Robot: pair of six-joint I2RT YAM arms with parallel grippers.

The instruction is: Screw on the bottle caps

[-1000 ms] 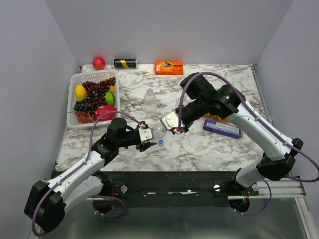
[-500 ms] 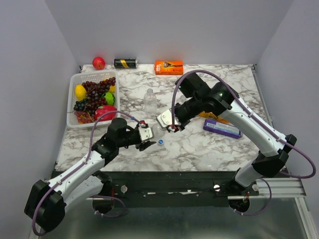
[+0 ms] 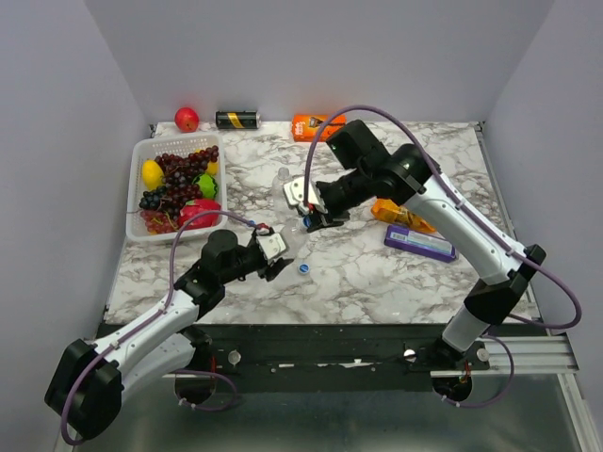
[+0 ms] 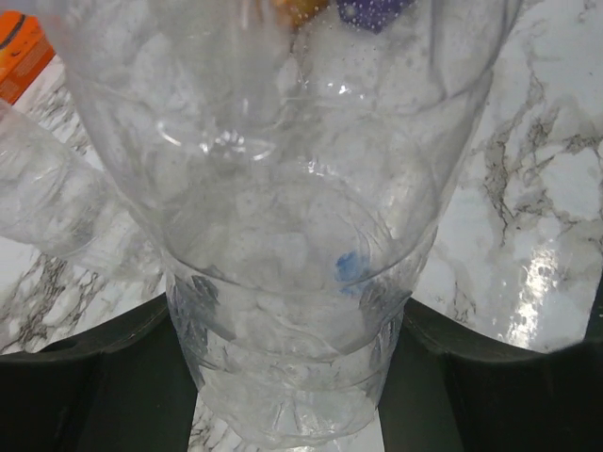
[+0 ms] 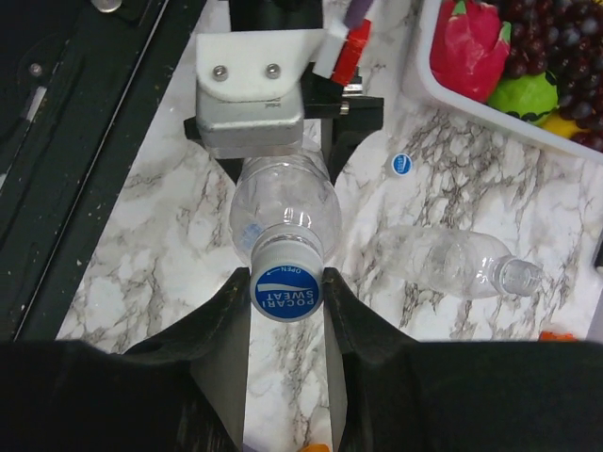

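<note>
step: screwing cap (image 5: 287, 294) on bottle (image 5: 281, 202), held at near centre of table | left gripper (image 4: 292, 372): clamped on bottle base | right gripper (image 5: 285, 281): narrow, pinching cap | next, I think: turn cap tight, then let go; loose cap (image 5: 402, 163) and lying bottle (image 5: 452, 264) not yet done

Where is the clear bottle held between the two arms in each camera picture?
Top external: the bottle runs slantwise at mid-table, between the left gripper and the right gripper.
Left wrist: the bottle fills most of the picture, very close.
Right wrist: the bottle is at centre, its blue cap between the fingers.
Shared landmark: the marble table, in all three views.
</note>
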